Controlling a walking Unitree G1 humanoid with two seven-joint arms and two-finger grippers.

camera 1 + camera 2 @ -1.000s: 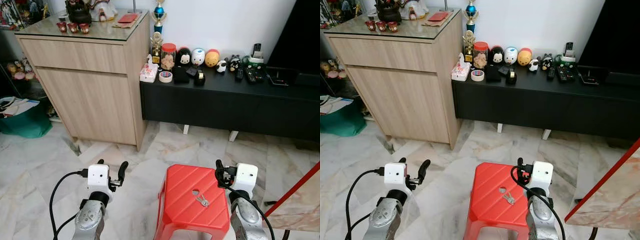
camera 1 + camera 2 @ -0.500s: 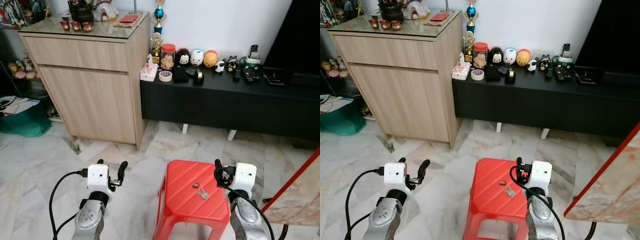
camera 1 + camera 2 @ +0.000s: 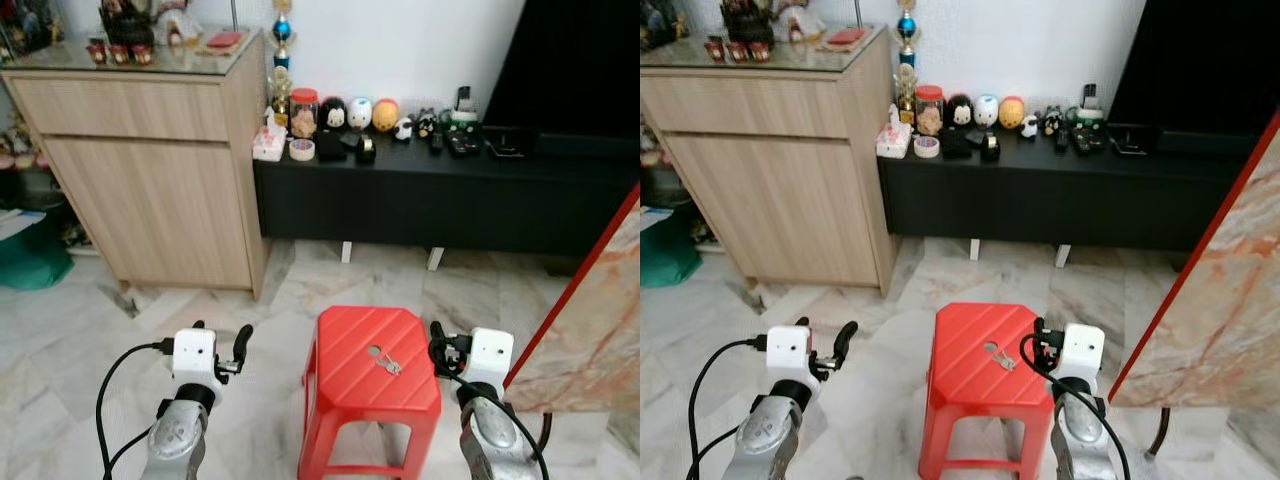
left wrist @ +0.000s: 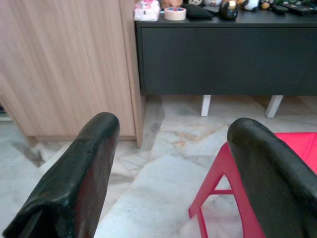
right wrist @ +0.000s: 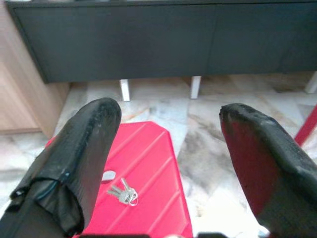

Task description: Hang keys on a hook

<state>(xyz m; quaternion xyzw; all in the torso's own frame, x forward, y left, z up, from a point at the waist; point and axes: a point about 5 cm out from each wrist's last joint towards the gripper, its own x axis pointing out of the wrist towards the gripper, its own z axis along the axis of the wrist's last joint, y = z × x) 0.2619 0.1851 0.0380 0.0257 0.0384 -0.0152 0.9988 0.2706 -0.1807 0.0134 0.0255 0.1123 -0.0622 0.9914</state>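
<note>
A small bunch of silver keys [image 3: 387, 366] lies on top of a red plastic stool [image 3: 345, 345], beside the hole in the seat. The stool stands on the marble floor between my two arms. My right gripper [image 5: 171, 111] is open at the stool's right edge, higher than the seat, and the keys [image 5: 124, 194] lie a short way off on the side of one of its fingers. My left gripper [image 3: 221, 332] is open over the floor to the left of the stool, with nothing between its fingers [image 4: 74, 183].
A tall wooden cabinet [image 3: 150, 150] stands at the back left. A low black console [image 3: 440, 200] with figurines and remotes on it runs along the wall behind the stool. A marble slab with a red edge [image 3: 590, 300] leans in at the right. A green bag [image 3: 25, 262] sits far left.
The whole view has shifted: the stool and furniture look farther off and more to the left, so the camera moved. The keys still lie on the stool and both grippers stay open.
</note>
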